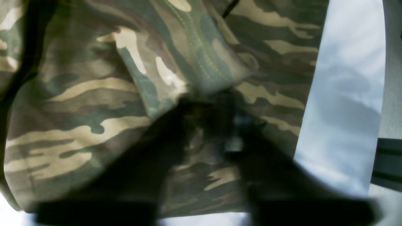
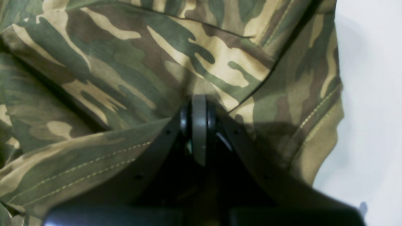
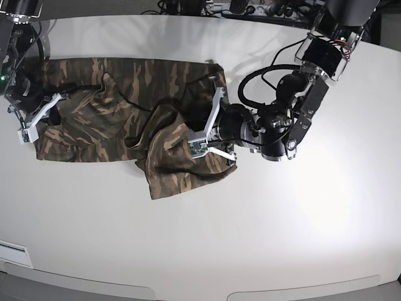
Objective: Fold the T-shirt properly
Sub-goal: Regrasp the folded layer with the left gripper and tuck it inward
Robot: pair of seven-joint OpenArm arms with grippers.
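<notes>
The left gripper (image 1: pixel 216 125) is closing on a raised fold of the T-shirt (image 3: pixel 119 106), its dark fingers (image 1: pixel 263 163) about to pinch the camouflage cloth near a stitched hem. The right gripper (image 2: pixel 199 125) is closed, with cloth bunched around its tip, and it seems to clamp the shirt's edge at the far end. The T-shirt lies crumpled on the white table (image 3: pixel 282 219), stretched between the two arms, with one part folded over into a heap just beside the left gripper.
</notes>
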